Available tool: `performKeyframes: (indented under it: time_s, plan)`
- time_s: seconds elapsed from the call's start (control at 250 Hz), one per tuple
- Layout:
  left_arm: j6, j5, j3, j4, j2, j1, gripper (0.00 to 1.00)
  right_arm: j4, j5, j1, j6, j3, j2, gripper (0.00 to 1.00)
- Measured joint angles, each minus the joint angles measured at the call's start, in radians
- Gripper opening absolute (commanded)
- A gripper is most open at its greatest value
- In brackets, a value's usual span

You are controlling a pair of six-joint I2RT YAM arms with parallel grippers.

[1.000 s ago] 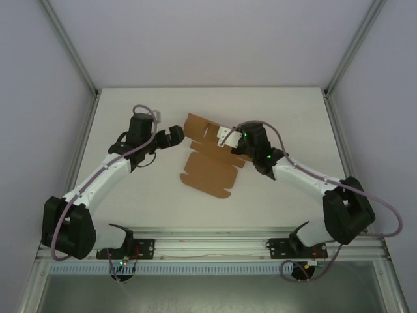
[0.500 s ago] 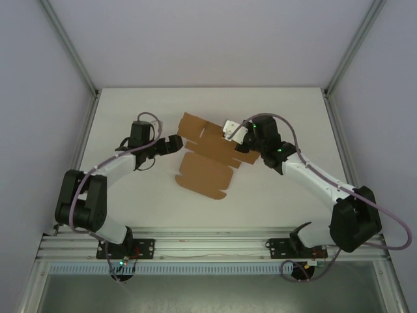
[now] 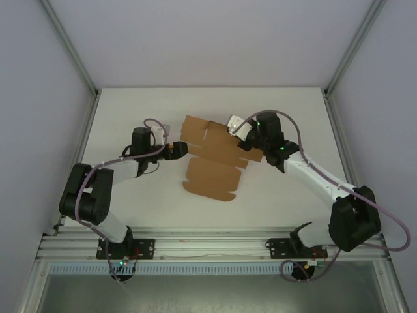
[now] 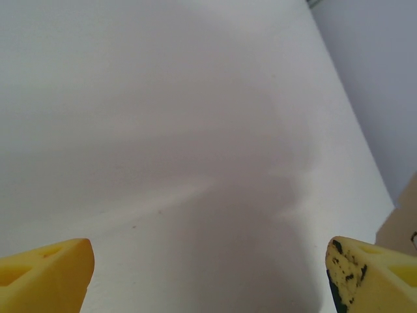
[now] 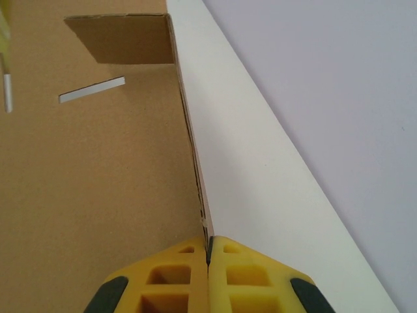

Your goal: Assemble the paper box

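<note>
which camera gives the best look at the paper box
Top external: the whole paper box lies there as a mostly unfolded sheet on the table. The right wrist view shows one panel and a raised flap edge pinched in the right hand. The left wrist view catches a brown corner at its right edge.

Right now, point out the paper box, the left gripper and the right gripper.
paper box (image 3: 210, 177): top view, lower panel
left gripper (image 3: 182, 149): top view, between fingertips
right gripper (image 5: 208, 242): right wrist view, fingertip seam
</note>
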Motion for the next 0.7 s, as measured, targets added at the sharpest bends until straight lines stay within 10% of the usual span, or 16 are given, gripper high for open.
performKeyframes:
  time_s: [0.56,0.703]
  plan:
    - [-0.105,0.142,0.008,0.203,0.100,-0.074,0.78,0.174,0.113,0.059,0.036,-0.083,0.042,0.00]
    - [-0.127,0.195,0.008,0.289,0.135,-0.085,0.55,0.177,0.108,0.059,0.044,-0.083,0.042,0.00]
